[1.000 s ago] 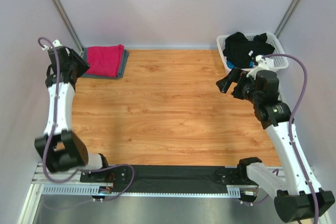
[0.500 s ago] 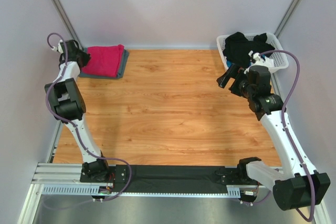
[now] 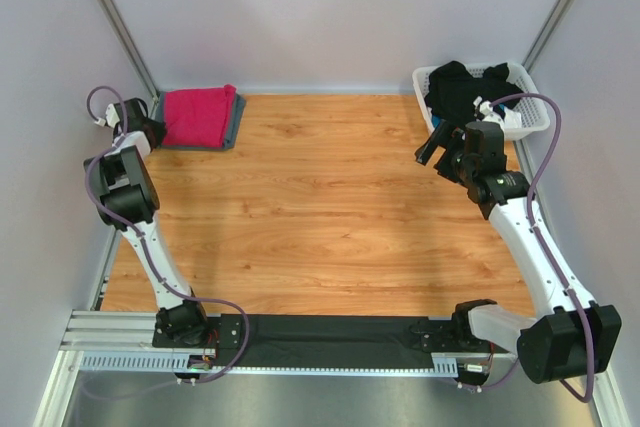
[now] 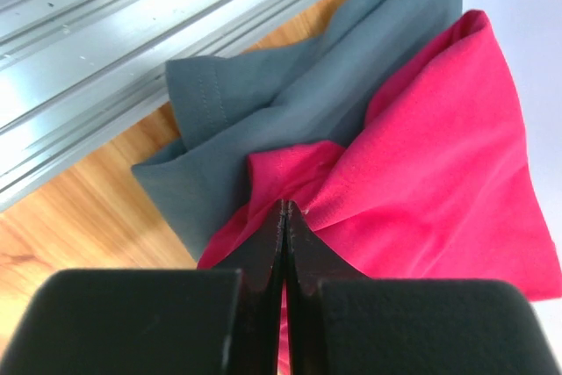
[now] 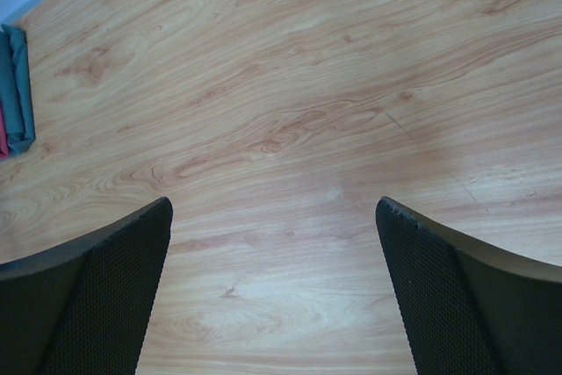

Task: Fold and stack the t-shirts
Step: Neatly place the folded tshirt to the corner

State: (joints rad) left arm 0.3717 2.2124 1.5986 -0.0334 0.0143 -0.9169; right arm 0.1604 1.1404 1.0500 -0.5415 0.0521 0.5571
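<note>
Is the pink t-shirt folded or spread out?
Folded: the pink t-shirt lies as a compact rectangle atop the grey t-shirt.

no readable txt, no labels, brands, nos. or signs

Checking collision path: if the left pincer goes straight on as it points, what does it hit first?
The pink t-shirt, lying on the grey t-shirt. The shut left pincer looks right at its edge; contact unclear.
</note>
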